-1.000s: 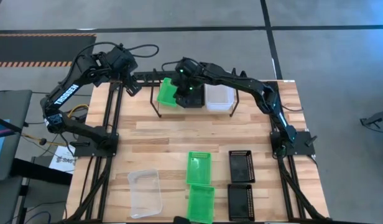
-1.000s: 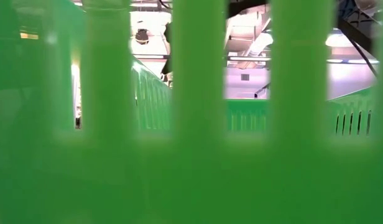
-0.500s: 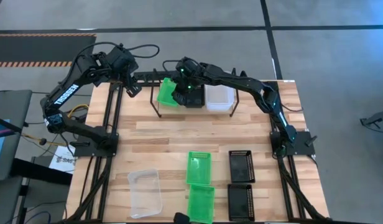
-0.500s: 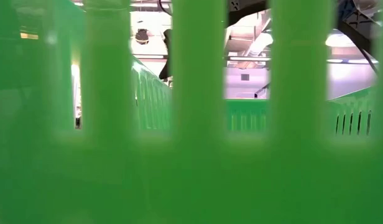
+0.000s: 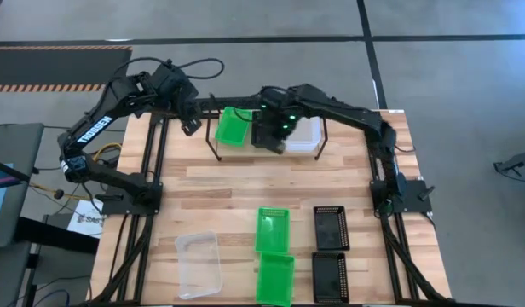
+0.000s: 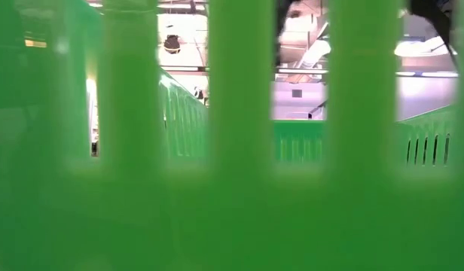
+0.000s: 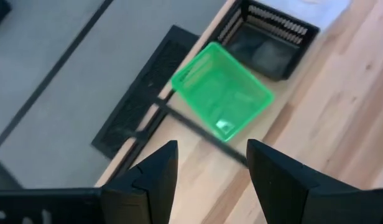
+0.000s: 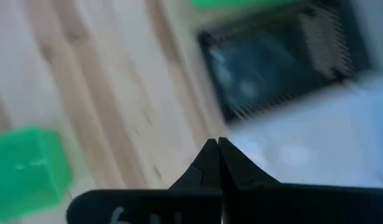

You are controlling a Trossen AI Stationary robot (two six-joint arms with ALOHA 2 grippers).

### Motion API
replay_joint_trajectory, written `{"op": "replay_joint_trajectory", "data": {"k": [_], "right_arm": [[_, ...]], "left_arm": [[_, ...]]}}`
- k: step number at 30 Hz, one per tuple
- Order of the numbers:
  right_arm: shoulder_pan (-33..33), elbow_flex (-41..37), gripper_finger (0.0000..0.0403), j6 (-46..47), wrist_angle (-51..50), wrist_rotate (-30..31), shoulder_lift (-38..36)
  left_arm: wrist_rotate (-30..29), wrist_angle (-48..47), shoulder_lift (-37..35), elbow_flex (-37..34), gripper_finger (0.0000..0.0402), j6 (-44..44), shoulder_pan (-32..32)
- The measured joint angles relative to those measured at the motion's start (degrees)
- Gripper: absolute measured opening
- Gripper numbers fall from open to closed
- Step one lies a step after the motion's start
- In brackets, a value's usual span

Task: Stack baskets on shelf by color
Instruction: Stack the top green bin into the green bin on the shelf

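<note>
**Green basket on the shelf, both tools empty**

On the desk (image 5: 245, 183), the left tool (image 5: 191, 125) hangs beside the shelf's (image 5: 218, 147) left end, fingers (image 7: 155, 171) spread apart and empty. On the shelf a green basket (image 5: 233, 126) sits leftmost, tilted, then a black basket (image 7: 269, 38), then a clear basket (image 5: 307, 132). The right tool (image 5: 274, 141) hovers over the black one, clenched on nothing. Along the near edge lie a clear tray (image 5: 199, 263), two green baskets (image 5: 274, 230) and two black mesh baskets (image 5: 331, 228).
</note>
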Motion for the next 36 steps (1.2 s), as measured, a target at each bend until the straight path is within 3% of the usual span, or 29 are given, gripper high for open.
{"op": "replay_joint_trajectory", "data": {"k": [4, 7, 13, 17, 24, 33, 36], "right_arm": [[0.6, 0.1, 0.0000, 4.9, -7.7, 9.6, -7.8], [0.6, 0.1, 0.0000, 6.4, -9.3, 13.4, -13.4], [-0.5, 0.1, 0.0000, 6.2, -8.1, 13.9, -23.6], [-0.9, 0.1, 0.0000, 4.9, -7.7, 14.0, -27.6], [-1.4, 0.1, 0.0001, 2.1, -7.7, 14.0, -29.8], [-1.2, 0.1, 0.0002, -0.7, -7.8, 13.4, -28.7], [-1.0, 0.1, 0.0002, -1.3, -7.8, 13.3, -28.2]], "left_arm": [[0.2, 5.2, 0.0, -5.4, 0.0179, -2.1, -3.7], [1.2, 9.5, 0.0, -10.0, 0.0179, -4.3, -8.5], [7.9, 25.3, 0.1, -18.4, 0.0179, -8.9, -20.1], [7.7, 31.6, 1.3, -21.6, 0.0179, -11.7, -26.2], [4.6, 36.2, 7.8, -21.9, 0.0179, -13.5, -31.9], [7.3, 41.7, 17.7, -21.9, 0.0179, -9.2, -35.2], [6.8, 42.8, 20.5, -21.9, 0.0179, -11.3, -35.4]]}}
